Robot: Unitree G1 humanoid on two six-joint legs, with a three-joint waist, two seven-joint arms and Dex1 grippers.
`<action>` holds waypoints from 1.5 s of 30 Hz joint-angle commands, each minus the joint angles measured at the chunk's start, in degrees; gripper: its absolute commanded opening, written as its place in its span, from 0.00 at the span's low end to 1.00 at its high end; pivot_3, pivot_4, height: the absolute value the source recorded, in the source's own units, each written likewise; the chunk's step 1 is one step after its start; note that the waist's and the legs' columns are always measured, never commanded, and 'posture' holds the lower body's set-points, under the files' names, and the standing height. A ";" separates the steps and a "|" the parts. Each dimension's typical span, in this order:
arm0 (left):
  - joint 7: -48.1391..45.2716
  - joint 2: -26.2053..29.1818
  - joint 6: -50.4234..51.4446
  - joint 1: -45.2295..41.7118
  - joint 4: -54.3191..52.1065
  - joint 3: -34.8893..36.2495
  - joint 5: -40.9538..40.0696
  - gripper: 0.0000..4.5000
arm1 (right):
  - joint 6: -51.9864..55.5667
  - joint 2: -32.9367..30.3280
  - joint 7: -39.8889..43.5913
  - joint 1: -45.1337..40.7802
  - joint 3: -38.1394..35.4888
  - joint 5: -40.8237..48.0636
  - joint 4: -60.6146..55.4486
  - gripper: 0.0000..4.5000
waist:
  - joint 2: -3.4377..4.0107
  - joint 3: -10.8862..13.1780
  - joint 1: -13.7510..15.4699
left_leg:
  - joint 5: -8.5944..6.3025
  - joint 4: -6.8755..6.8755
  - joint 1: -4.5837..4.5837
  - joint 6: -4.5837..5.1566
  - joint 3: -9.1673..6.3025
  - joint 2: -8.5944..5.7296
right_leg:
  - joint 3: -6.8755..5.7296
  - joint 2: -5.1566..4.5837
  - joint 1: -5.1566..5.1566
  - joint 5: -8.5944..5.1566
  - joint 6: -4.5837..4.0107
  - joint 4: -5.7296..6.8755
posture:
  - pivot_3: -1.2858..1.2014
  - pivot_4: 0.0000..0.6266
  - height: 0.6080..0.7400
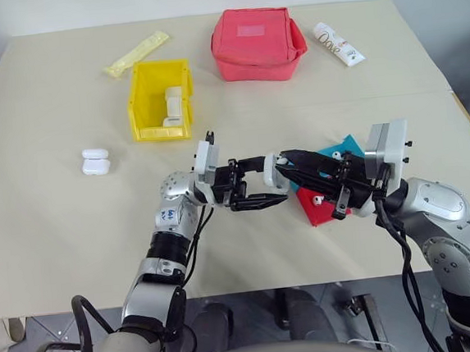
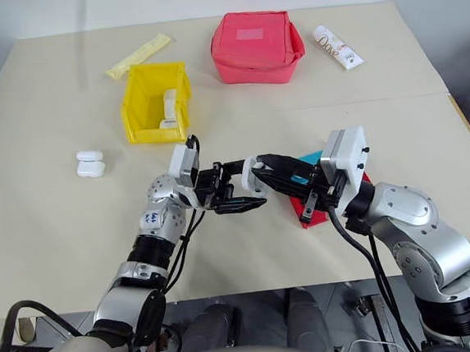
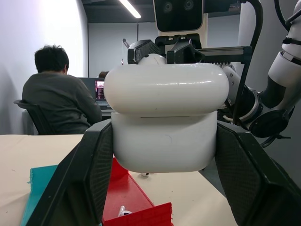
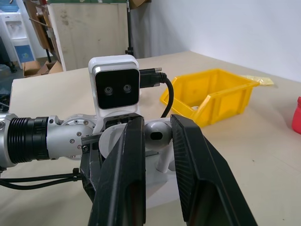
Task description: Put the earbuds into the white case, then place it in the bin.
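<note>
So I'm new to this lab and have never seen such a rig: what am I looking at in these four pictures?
It is a humanoid robot with two arms. Two pictures come from cameras in its head, looking down on a beige table; the other two sit on its wrists. The left gripper is shut on a white case with its lid open. The right gripper pinches an earbud right above it. On the table lie a yellow bin with more cases inside, another white case, a red pouch, and red and blue trays.
</note>
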 commanded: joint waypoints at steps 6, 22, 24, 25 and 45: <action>0.99 -0.27 -1.12 -0.85 -1.67 2.23 -1.96 0.62 | 2.10 -0.94 0.64 -1.06 1.10 0.56 -0.39 0.10 | 0.00 0.00 0.01 | 0.00 0.00 0.00 0.00 0.00 0.00 | 0.00 0.00 0.00 0.00 0.00 -0.01 | 0.52 0.24 1.00; -1.75 0.24 -1.11 -2.13 3.36 2.49 -0.81 0.62 | 4.92 1.03 -2.54 -7.88 0.88 3.17 -3.61 0.10 | 0.00 0.00 0.02 | 0.00 0.00 -0.01 0.00 -0.01 0.00 | 0.00 -0.01 0.00 0.00 0.00 0.01 | 0.52 0.24 1.00; -1.98 0.25 -1.26 -2.31 3.92 2.47 -0.73 0.62 | 4.79 1.36 -2.85 -8.42 0.99 3.12 -3.59 0.10 | 0.00 0.00 0.00 | 0.00 0.00 -0.01 0.00 -0.01 0.00 | -0.01 -0.01 0.00 0.00 0.00 0.02 | 0.52 0.24 1.00; -2.06 0.25 -1.32 -2.40 4.16 2.48 -0.71 0.62 | 4.75 1.47 -2.96 -8.57 1.04 3.09 -3.56 0.10 | 0.00 0.00 -0.02 | 0.00 0.00 -0.01 0.00 -0.01 0.00 | -0.01 -0.01 -0.01 0.00 0.00 0.01 | 0.52 0.24 1.00; -2.64 1.06 3.53 -0.92 -2.62 2.14 -2.85 0.62 | -0.10 4.46 -1.40 -3.49 3.36 -1.67 0.86 0.10 | 0.00 0.00 -0.12 | 0.00 0.00 -0.01 0.00 -0.01 0.01 | -0.01 0.01 -0.01 0.00 0.00 0.06 | 0.52 0.24 1.00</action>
